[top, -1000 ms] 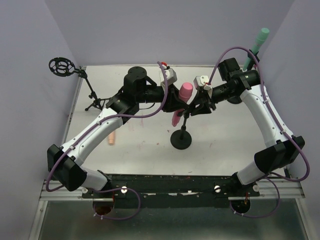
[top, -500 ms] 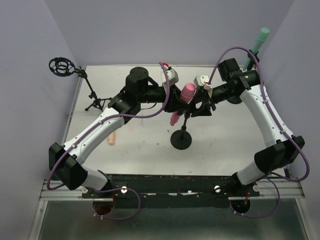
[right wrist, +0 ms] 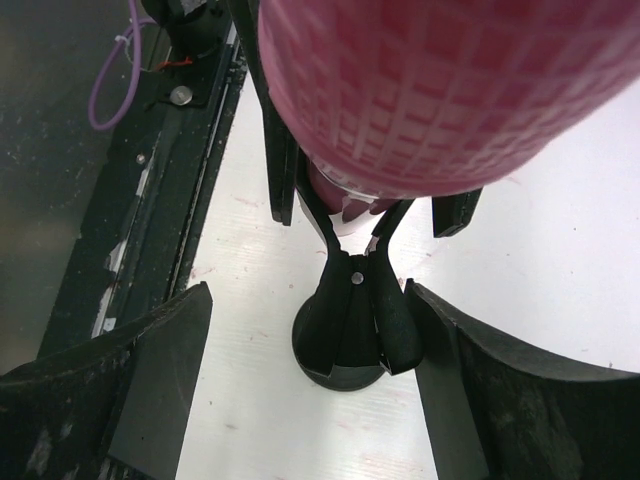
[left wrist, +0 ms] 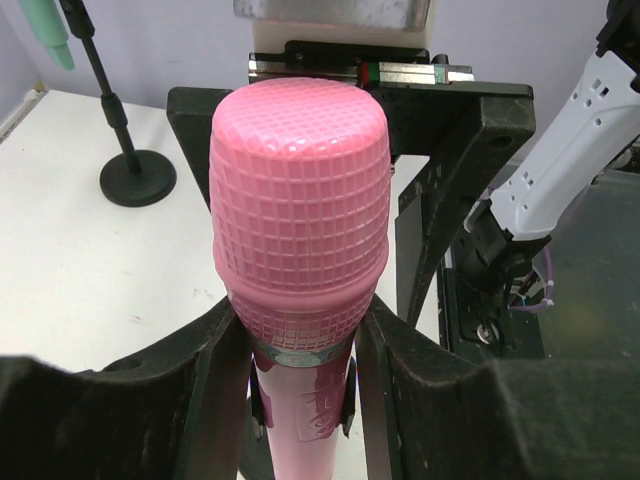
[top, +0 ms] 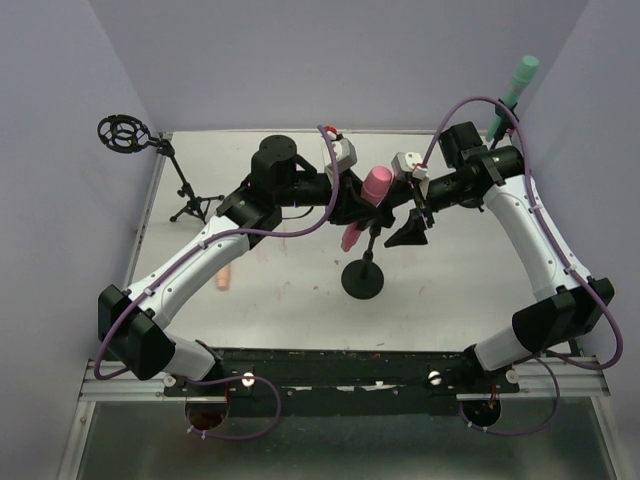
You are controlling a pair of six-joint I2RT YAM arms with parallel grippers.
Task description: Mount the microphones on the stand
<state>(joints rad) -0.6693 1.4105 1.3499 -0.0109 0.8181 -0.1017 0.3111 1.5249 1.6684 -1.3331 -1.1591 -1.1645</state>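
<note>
The pink microphone stands tilted over the middle stand, head up. My left gripper is shut on it just under the head; its fingers press the handle from both sides. The stand's black clip has its prongs on either side of the handle. My right gripper is open, fingers wide apart on both sides of the clip, touching nothing. A mint green microphone sits on a stand at the back right. The peach microphone lies on the table at the left.
A tripod stand with a round black shock mount is at the back left corner. The green microphone's stand base sits on the white table. Purple walls close in the back and sides; the black rail runs along the near edge.
My right gripper has opened, let go of the stand's clip and drawn back a little to the right. The left gripper still holds the pink microphone in the same place.
</note>
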